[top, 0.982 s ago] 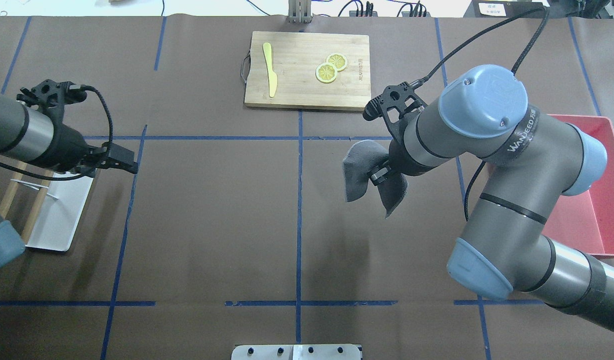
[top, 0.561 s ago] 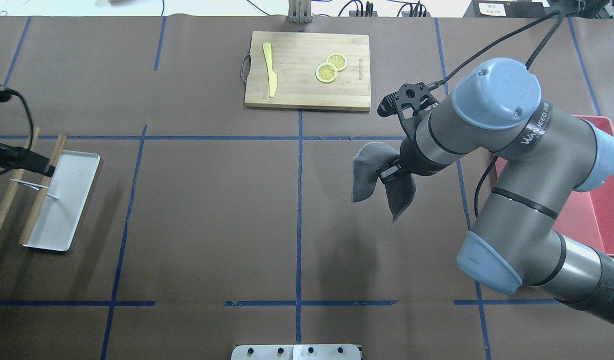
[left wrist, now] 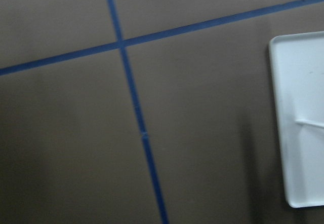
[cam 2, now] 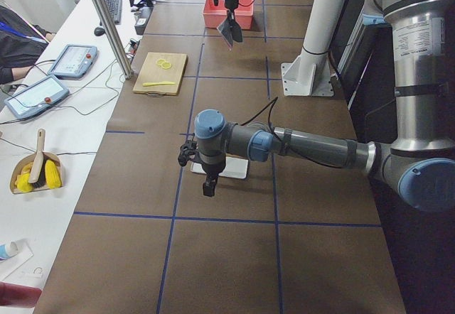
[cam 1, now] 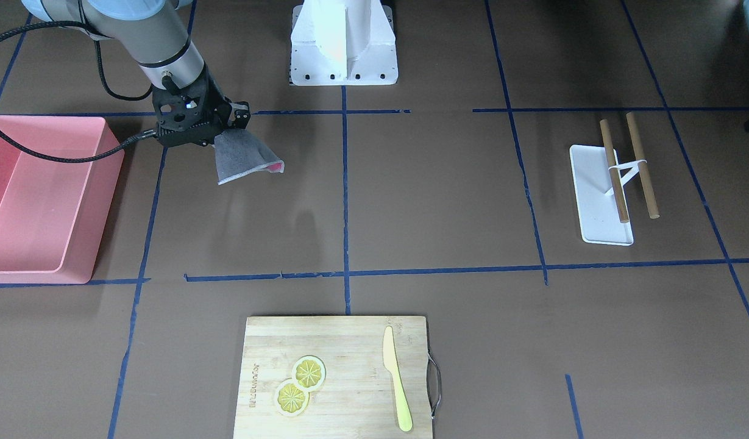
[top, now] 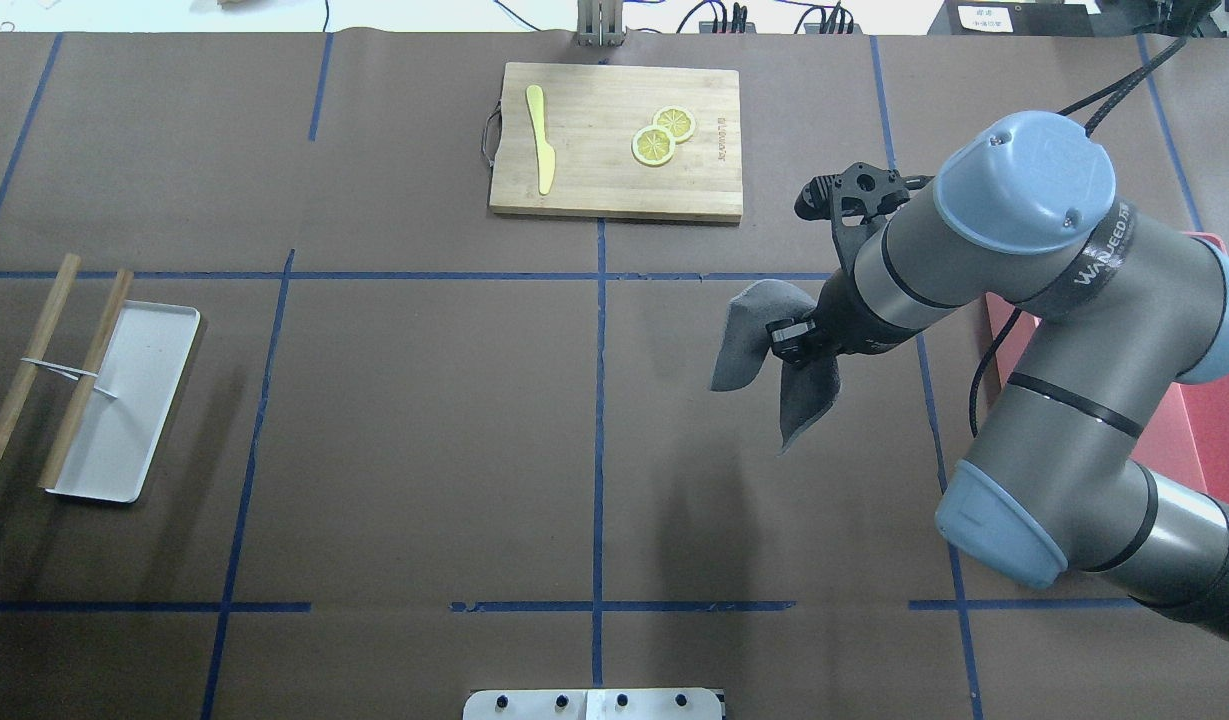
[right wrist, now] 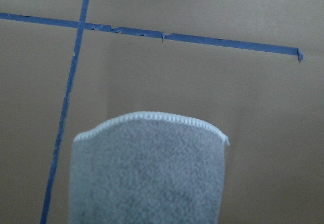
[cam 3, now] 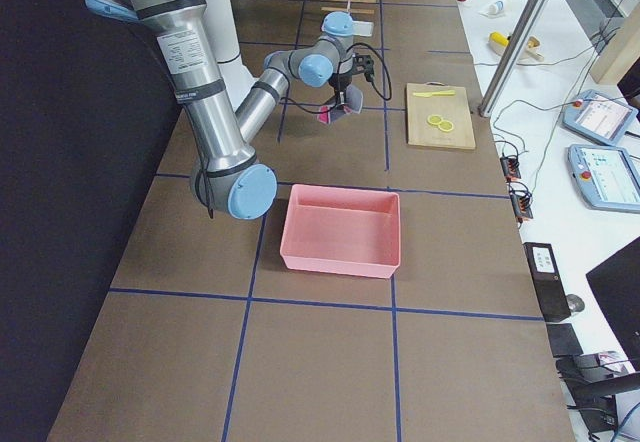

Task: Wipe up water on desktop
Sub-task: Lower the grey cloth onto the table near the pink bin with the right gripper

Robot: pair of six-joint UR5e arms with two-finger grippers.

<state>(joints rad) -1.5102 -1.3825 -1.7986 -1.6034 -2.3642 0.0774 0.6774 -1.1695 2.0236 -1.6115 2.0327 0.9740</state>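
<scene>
The desktop (top: 424, 420) is brown with blue tape lines; I see no water on it. My right gripper (top: 792, 342) is shut on a grey cloth (top: 739, 335) and holds it above the desktop, right of the centre line. The cloth hangs in two folds, with a pink patch showing in the front-facing view (cam 1: 243, 160). It fills the lower part of the right wrist view (right wrist: 147, 178). My left gripper (cam 2: 208, 186) shows only in the exterior left view, pointing down beside the white tray; it is open.
A wooden cutting board (top: 709, 190) with two lemon slices (top: 662, 135) and a yellow knife (top: 541, 140) lies at the far middle. A pink bin (cam 1: 21, 244) stands by the right arm. A white tray (top: 149, 390) with two wooden sticks (top: 19, 370) lies at the left.
My left arm has pulled back out of the overhead view, uncovering the white tray and sticks. My right arm has moved the cloth a little to the right.
</scene>
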